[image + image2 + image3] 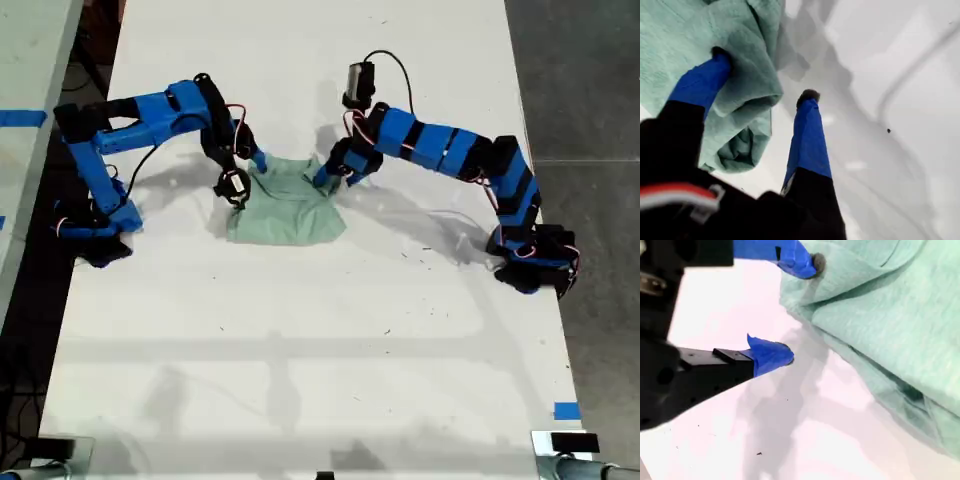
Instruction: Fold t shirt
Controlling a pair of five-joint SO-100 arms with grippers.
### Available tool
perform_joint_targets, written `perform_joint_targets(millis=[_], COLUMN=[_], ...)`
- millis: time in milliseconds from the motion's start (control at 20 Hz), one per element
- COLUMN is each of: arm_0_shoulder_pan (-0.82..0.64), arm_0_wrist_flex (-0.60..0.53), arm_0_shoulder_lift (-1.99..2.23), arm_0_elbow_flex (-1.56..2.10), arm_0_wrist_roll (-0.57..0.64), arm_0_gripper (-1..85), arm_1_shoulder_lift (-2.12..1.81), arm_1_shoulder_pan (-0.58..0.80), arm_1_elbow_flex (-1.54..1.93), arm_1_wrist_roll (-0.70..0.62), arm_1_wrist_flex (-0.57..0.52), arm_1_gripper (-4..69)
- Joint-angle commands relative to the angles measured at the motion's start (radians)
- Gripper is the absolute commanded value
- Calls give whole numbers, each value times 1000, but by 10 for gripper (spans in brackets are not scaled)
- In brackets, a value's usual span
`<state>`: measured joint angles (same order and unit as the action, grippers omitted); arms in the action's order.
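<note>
The small, pale mint-green, wrinkled fabric t shirt (285,205) lies bunched near the middle of the white table (300,340), between the two blue arms; in the exterior view one arm reaches in from the left and the other from the right, each with its tip at an upper corner of the cloth.

My first gripper (762,77) stands wide; one finger presses into a rolled fold of the shirt (715,60), the other hangs clear over bare table, so nothing is pinched. My second gripper (802,310) is likewise spread wide; its upper finger touches the hem of the shirt (880,315), its lower one sits on the table just beside the edge. Which arm in the exterior view carries which camera I cannot tell.

The cloth looks light, soft and limp; I judge it will sag, drag and bunch rather than keep shape, and thin layers could slip from a shallow bite. The best hold seems to be the thick doubled edge at each corner, taken deep between the fingers, both sides lifted evenly.
</note>
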<state>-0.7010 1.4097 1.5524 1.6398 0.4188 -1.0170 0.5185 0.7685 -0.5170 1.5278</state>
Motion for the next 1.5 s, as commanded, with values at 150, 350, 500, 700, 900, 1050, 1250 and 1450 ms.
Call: perform_joint_targets(millis=[150, 350, 500, 700, 900, 1050, 1250, 1450], arm_0_shoulder_pan=[-60, 104, 448, 522, 457, 454, 508, 526], arm_0_wrist_flex=[186, 187, -46, -390, -370, -348, -351, -347], arm_0_shoulder_lift=[457, 966, 1355, 1537, 1976, 2042, 2046, 2046], arm_0_elbow_flex=[-153, 11, 437, 1048, 1456, 1519, 1531, 1528], arm_0_wrist_roll=[18, -35, -192, -249, -285, -298, -291, -295], arm_0_gripper=[193, 0, 0, 0, 0, 0, 0, 1], arm_1_shoulder_lift=[-377, -950, -1413, -1988, -2497, -2493, -2493, -2493], arm_1_shoulder_pan=[40, -41, -218, -270, -307, -337, -316, -310], arm_1_elbow_flex=[6, 541, 1011, 1597, 2125, 2241, 2269, 2276], arm_1_wrist_roll=[-48, 51, 204, 272, 354, 336, 322, 299], arm_1_wrist_flex=[196, 187, 106, 11, 0, -69, -84, -87], arm_1_gripper=[344, -8, -8, -8, -9, -10, -11, 98])
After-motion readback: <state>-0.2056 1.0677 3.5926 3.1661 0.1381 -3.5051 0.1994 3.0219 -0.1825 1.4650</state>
